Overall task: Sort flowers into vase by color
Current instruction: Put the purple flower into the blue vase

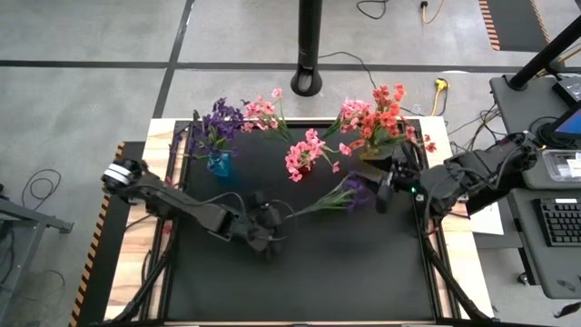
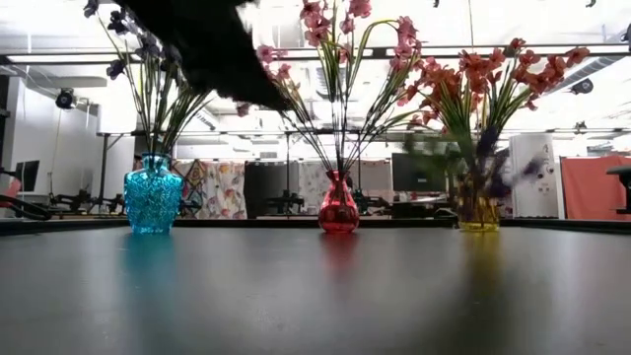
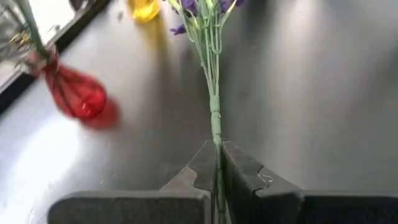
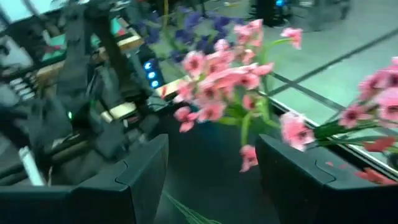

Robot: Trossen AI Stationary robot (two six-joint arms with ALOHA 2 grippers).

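Purple-blossomed spray on a long green stem [image 1: 338,194], mid-tabletop, blossoms toward the right edge. Left gripper [image 1: 272,221] clenched on its stem end. Right gripper [image 1: 385,193], fingers apart, just beside the blossoms. Blue [image 1: 219,164], red [image 1: 305,167] and yellow glass vases [image 2: 478,212] line the far edge.

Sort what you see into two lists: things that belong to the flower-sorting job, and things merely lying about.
Part of the job:
- purple spray, stem clamped in the left hand
- blue vase with purple flowers
- red vase with pink flowers
- yellow vase with orange-red flowers
- right hand, open by the purple blossoms

Just lying about:
- keyboard
- black pole
- floor cables
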